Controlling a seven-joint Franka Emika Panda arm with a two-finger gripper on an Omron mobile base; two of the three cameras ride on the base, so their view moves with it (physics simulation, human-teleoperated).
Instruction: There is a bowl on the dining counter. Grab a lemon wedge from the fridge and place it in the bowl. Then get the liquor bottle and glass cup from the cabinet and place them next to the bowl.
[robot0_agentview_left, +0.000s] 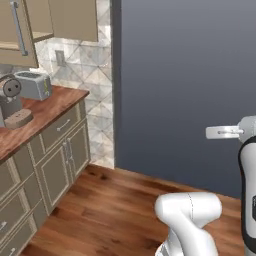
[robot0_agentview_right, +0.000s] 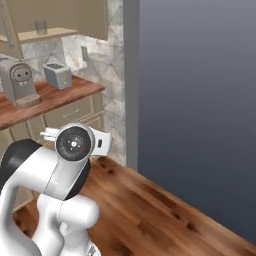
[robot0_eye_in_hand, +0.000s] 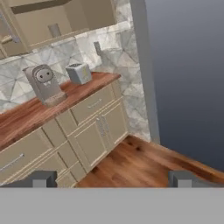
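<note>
The upper cabinet (robot0_eye_in_hand: 39, 19) stands open, its door (robot0_agentview_left: 19, 30) swung out to the left. A small grey glass cup (robot0_eye_in_hand: 54, 29) stands on its shelf, also seen in the right base view as the cup (robot0_agentview_right: 40, 26). My gripper (robot0_eye_in_hand: 113, 179) is open with nothing between its fingertips (robot0_eye_in_hand: 43, 178), well back from the cabinet and pointing towards the counter corner. The bowl, the lemon wedge, the fridge and the liquor bottle are out of view.
On the wooden counter (robot0_agentview_left: 50, 107) below the cabinet stand a coffee machine (robot0_eye_in_hand: 43, 83) and a toaster (robot0_eye_in_hand: 78, 73). Base drawers and doors (robot0_eye_in_hand: 96, 131) run beneath. A tall dark grey panel (robot0_agentview_left: 185, 85) rises on the right. Wood floor (robot0_agentview_left: 115, 205) lies between.
</note>
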